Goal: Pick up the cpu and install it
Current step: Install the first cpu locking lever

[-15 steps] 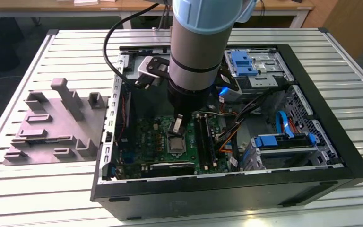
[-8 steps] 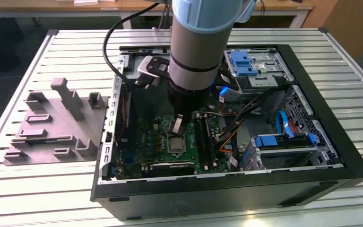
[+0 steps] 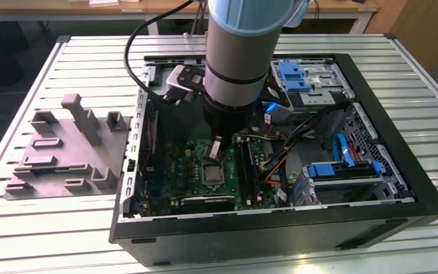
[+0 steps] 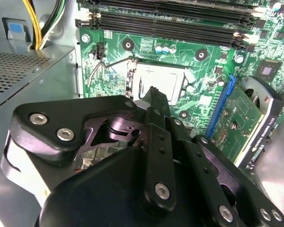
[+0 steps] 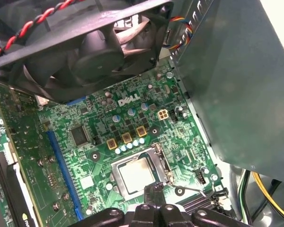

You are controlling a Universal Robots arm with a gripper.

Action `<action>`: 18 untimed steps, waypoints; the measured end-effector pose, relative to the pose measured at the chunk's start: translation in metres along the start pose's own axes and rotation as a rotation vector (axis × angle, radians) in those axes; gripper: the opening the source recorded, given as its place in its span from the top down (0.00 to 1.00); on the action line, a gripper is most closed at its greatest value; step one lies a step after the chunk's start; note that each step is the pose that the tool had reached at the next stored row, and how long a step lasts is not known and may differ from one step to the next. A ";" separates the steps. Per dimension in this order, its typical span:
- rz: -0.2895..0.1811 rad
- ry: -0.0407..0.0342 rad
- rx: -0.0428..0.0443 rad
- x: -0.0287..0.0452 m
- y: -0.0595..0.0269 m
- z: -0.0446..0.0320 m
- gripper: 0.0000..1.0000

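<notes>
The cpu (image 5: pixel 136 175) lies flat in the metal-framed socket (image 5: pixel 114 166) on the green motherboard (image 5: pixel 99 127), inside the open computer case (image 3: pixel 401 171); both wrist views show its silvery top just beyond the fingertips. The gripper (image 4: pixel 153 92) hangs directly above it with its 2 fingers drawn close together and nothing between them, though I cannot tell whether the tips touch the chip

Green circuit board (image 5: pixel 109 123), silvery-grey cpu (image 5: pixel 136 174), black end effector (image 4: pixel 154 94), blue drive clips (image 3: pixel 291 76)
</notes>
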State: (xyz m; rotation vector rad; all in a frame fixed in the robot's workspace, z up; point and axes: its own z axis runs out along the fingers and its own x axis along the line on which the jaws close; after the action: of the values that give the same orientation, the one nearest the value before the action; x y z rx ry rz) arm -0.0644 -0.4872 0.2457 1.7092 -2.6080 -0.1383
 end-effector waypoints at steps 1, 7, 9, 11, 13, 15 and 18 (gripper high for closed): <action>0.000 -0.0001 0.0001 -0.0005 -0.0006 0.0001 0.89; 0.000 0.0000 0.0002 -0.0014 -0.0019 0.0001 0.89; 0.000 -0.0001 0.0002 -0.0015 -0.0019 0.0001 0.89; 0.000 -0.0011 0.0002 -0.0014 -0.0019 0.0001 0.89; -0.002 -0.0209 -0.0075 -0.0010 -0.0022 0.0002 0.89; -0.005 -0.0554 -0.0215 -0.0001 -0.0025 0.0000 0.89; -0.006 -0.0777 -0.0260 0.0004 -0.0029 -0.0001 0.89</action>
State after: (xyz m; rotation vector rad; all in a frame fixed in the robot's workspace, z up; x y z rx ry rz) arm -0.0618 -0.4887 0.2455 1.7383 -2.6425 -0.2424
